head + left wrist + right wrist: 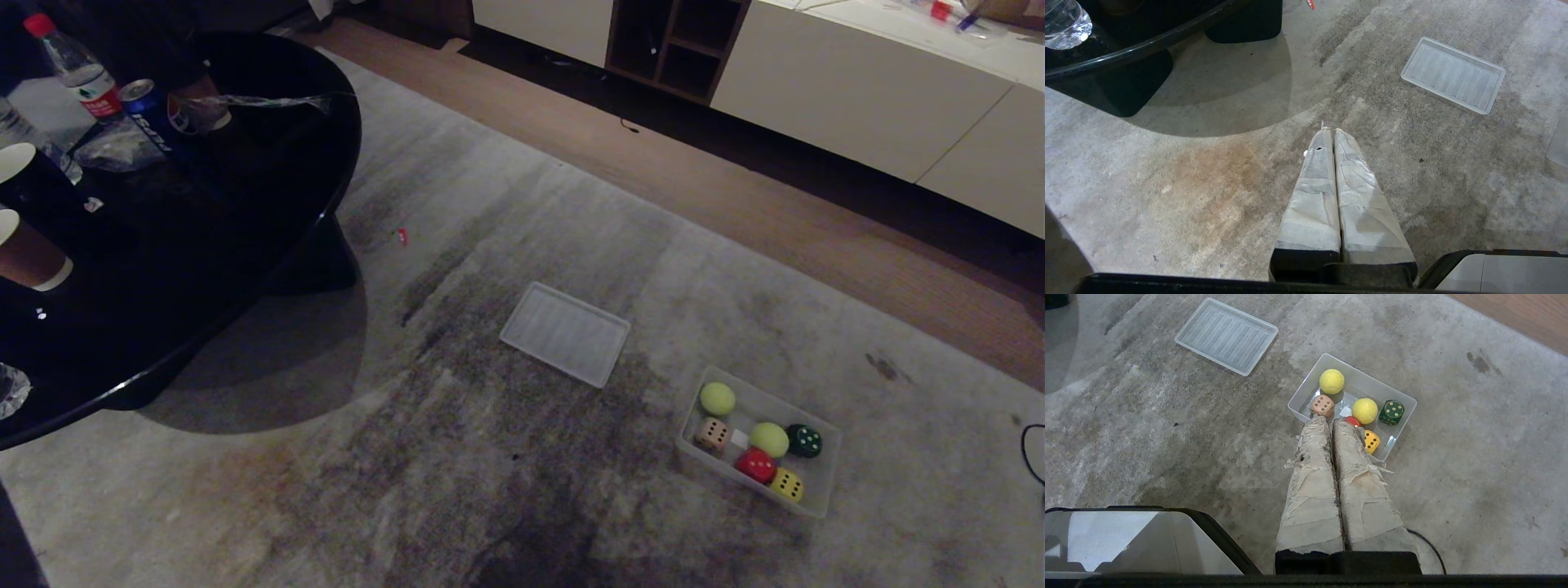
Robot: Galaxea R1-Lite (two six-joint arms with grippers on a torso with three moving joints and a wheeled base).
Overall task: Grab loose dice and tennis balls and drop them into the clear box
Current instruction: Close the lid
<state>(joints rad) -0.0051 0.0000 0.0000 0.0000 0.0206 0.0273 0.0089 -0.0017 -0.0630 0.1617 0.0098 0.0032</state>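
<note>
Clear box (821, 482) on carpet, long axis diagonal (all dice, balls inside); both hands pressed closed, empty.

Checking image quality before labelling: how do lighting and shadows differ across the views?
Head view: dim, dice in the clear box still readable; black table casts a broad shadow. Left wrist view: brighter, same shadow. Right wrist view: brightest, colours clear.

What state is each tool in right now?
Left tool: closed, holding nothing, above the carpet.
Right tool: closed, holding nothing, above the near edge of the clear box.
</note>
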